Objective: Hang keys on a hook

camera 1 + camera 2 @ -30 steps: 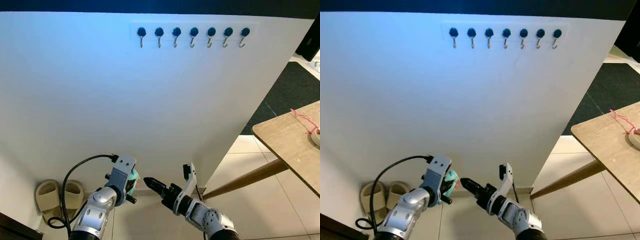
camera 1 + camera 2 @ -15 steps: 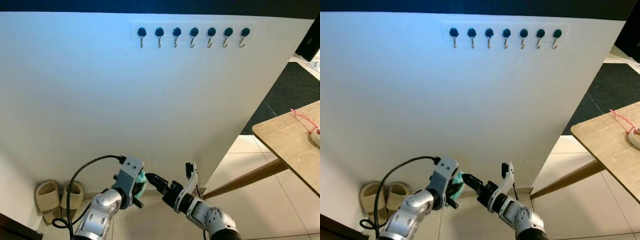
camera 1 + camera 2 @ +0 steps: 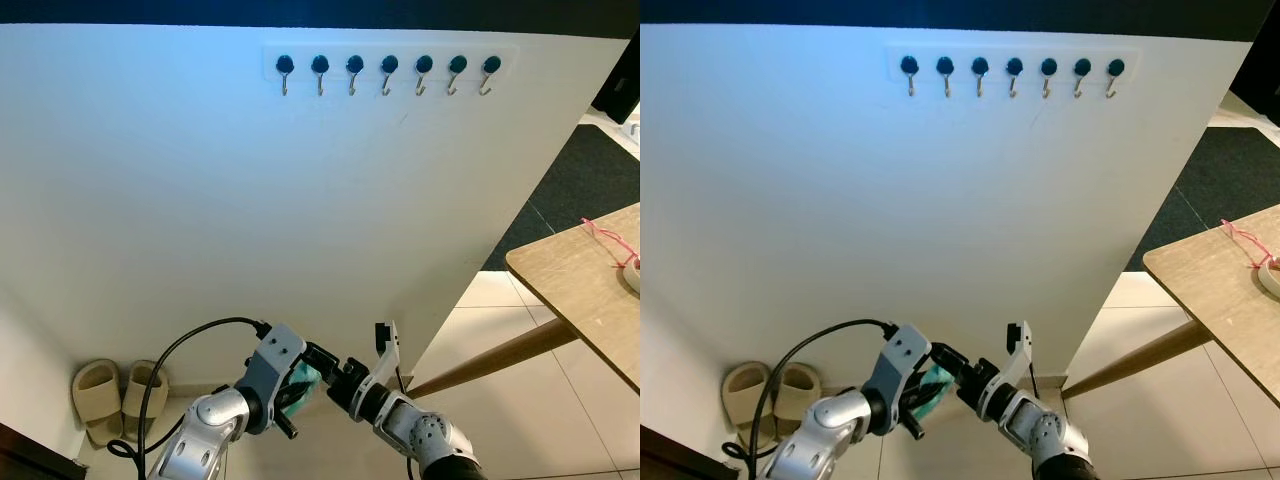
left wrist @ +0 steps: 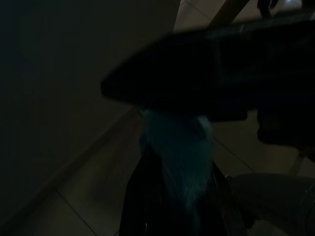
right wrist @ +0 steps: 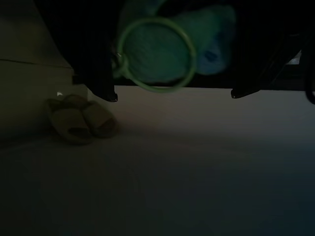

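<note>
While the two arms are meeting low in front of the wall, a pair of slippers is sitting on the floor at the far left, beside the left arm's black cable.

Just right of them, the left gripper is holding the keys, a teal fuzzy fob with a green ring, well below the row of hooks high on the wall. Its fingers are clenched around the teal fob, as its own dim wrist view suggests.

Next comes the right gripper, reaching in towards the fob. Its fingers are standing spread wide, with the green ring hanging between them in its wrist view; whether they are touching anything I cannot tell, and they are grasping nothing yet.

This looks like a hand-over, and that is where trouble is likely waiting. If the left lets go before the right closes on the ring, the keys are probably dropping to the tiles. A pinch on soft fur rather than the ring could slip on the long lift to the hooks.

At the far right, a wooden table is jutting in.
</note>
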### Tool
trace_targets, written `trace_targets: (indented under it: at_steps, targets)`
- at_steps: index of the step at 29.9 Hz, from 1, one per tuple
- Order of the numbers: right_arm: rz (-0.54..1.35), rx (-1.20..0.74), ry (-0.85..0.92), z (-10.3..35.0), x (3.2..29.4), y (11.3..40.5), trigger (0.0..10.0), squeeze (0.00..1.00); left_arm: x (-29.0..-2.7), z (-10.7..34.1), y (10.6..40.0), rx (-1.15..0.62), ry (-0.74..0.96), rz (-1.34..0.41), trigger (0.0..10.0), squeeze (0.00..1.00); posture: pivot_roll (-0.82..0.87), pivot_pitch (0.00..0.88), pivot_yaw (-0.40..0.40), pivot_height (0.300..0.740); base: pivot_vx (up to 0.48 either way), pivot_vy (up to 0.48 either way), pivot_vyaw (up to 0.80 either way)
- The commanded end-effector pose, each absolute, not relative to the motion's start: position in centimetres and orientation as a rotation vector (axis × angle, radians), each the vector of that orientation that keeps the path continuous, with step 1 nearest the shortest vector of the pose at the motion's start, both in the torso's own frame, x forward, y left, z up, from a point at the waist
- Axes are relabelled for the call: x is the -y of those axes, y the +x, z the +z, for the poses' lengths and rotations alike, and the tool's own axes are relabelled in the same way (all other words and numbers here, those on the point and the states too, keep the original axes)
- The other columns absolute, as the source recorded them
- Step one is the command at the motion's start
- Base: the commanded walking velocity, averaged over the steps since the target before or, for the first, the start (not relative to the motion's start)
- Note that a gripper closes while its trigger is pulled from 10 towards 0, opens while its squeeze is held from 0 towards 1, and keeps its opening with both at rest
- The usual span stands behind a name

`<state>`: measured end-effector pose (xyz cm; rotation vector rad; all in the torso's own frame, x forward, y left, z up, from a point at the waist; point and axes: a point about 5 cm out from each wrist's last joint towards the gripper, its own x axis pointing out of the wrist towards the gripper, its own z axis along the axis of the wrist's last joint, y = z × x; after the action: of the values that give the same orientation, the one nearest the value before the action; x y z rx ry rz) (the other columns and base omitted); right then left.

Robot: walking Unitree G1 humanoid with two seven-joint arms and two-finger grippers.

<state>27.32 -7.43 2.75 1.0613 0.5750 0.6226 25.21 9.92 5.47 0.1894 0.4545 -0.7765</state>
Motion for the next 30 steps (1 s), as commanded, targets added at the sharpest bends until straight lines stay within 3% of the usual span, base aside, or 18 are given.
trace_targets:
  at_steps: [1, 27, 28, 29, 30]
  targets:
    - [0.602, -0.616, 1.05, 2.2, 7.2, 27.0, 10.0, 0.0, -9.9, 5.8, 25.2, -0.447, 0.194, -0.781, 10.0, 0.0, 0.08, 0.108, -0.017, 0.74, 0.0, 0.0, 0.0]
    - [0.577, -0.663, 1.034, 1.7, 7.1, 26.9, 9.7, 0.0, -7.8, 7.6, 25.5, -0.377, 0.191, -0.858, 10.0, 0.0, 0.08, 0.115, -0.018, 0.74, 0.0, 0.0, 0.0]
    - [0.575, -0.664, 1.038, 1.6, 7.1, 26.9, 3.7, 0.0, -7.7, 7.7, 25.4, -0.374, 0.193, -0.862, 10.0, 0.0, 0.08, 0.115, -0.017, 0.74, 0.0, 0.0, 0.0]
    - [0.572, -0.665, 1.041, 1.6, 7.1, 26.9, 1.3, 0.0, -7.6, 7.7, 25.4, -0.373, 0.193, -0.866, 10.0, 0.0, 0.08, 0.115, -0.017, 0.74, 0.0, 0.0, 0.0]
    - [0.57, -0.665, 1.044, 1.6, 7.1, 26.9, 0.0, 0.0, -7.5, 7.8, 25.4, -0.372, 0.193, -0.867, 10.0, 0.0, 0.08, 0.115, -0.016, 0.74, 0.0, 0.0, 0.0]
